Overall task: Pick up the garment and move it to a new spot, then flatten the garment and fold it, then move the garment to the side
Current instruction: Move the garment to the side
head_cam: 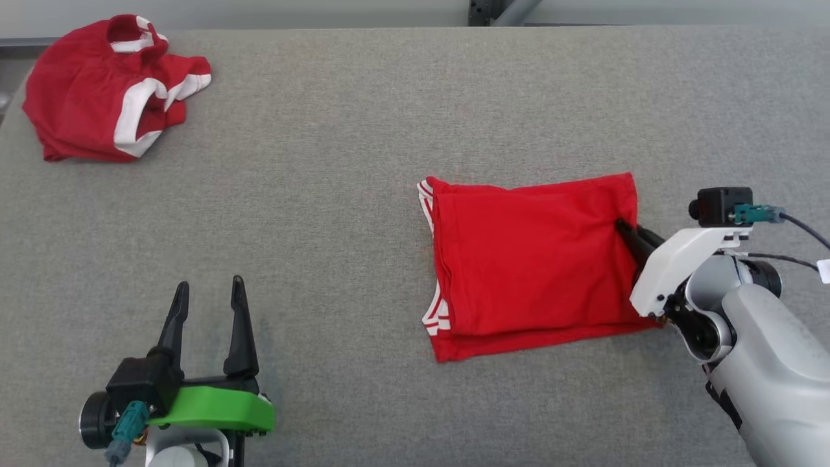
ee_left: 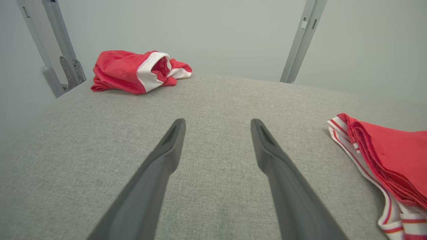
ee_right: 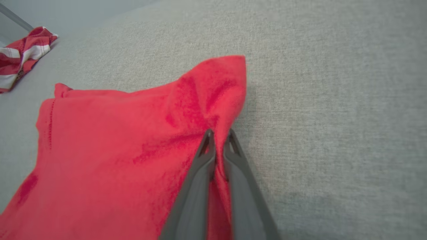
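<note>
First, right tool (ee_right: pixel 218 133): fingers pressed together, pinching a ridge of red cloth at the near edge of the folded garment (head_cam: pixel 532 259). Cloth bunches between the tips; a corner of it peaks just beyond them. Rest of the garment spreads flat away from the tool to its left, on the grey tabletop (head_cam: pixel 356 227), white-striped trim on the edge farthest from the tool. Then left tool (head_cam: pixel 211 285): fingers spread wide, nothing between them, over bare tabletop, well apart from the garment to its right. Far beyond its tips, to the left, a crumpled red-and-white garment (head_cam: pixel 97 97) lies near the tabletop's far corner.
</note>
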`<state>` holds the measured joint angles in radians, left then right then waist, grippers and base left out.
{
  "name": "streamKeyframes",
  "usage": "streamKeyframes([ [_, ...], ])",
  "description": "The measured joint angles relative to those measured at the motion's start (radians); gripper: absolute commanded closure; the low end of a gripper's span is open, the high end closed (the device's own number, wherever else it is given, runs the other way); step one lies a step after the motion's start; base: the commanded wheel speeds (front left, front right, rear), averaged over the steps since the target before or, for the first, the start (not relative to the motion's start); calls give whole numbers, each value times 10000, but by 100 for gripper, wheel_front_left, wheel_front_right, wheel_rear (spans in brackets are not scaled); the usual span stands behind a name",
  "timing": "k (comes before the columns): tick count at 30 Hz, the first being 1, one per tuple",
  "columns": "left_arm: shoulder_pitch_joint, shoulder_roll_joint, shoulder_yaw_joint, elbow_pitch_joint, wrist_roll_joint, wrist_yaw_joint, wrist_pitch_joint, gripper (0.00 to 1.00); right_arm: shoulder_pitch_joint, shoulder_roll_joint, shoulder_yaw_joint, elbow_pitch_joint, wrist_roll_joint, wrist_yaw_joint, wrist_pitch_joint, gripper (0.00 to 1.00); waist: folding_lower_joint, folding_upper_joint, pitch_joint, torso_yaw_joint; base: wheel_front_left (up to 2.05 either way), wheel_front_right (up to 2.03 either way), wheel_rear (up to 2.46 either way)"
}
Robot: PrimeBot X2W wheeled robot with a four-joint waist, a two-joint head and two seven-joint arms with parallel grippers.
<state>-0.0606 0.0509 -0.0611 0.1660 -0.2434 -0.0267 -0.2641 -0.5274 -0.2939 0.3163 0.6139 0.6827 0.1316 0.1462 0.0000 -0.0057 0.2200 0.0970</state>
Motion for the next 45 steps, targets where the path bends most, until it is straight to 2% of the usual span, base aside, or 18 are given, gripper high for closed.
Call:
streamKeyframes([
  [10,-649,17,-58,-240,453,-190,2,0,-1177,-334,-351,119,-234,0,-596,100,0,0,500,-1296,0,0,0],
  [26,-1714,525,-591,-458,951,-451,173,0,-2733,-639,-562,807,-422,0,-1103,100,0,0,1697,-3713,0,0,0],
  [34,-1829,690,-848,-1028,1081,-483,418,0,-3581,-840,-849,1613,-780,0,-1724,100,0,0,2392,-3886,0,0,0],
  [45,-1872,1062,-1041,-2224,1386,-428,1016,0,-5460,-1850,-1540,3453,-2161,0,-2441,100,1,0,3193,-3216,0,0,0],
])
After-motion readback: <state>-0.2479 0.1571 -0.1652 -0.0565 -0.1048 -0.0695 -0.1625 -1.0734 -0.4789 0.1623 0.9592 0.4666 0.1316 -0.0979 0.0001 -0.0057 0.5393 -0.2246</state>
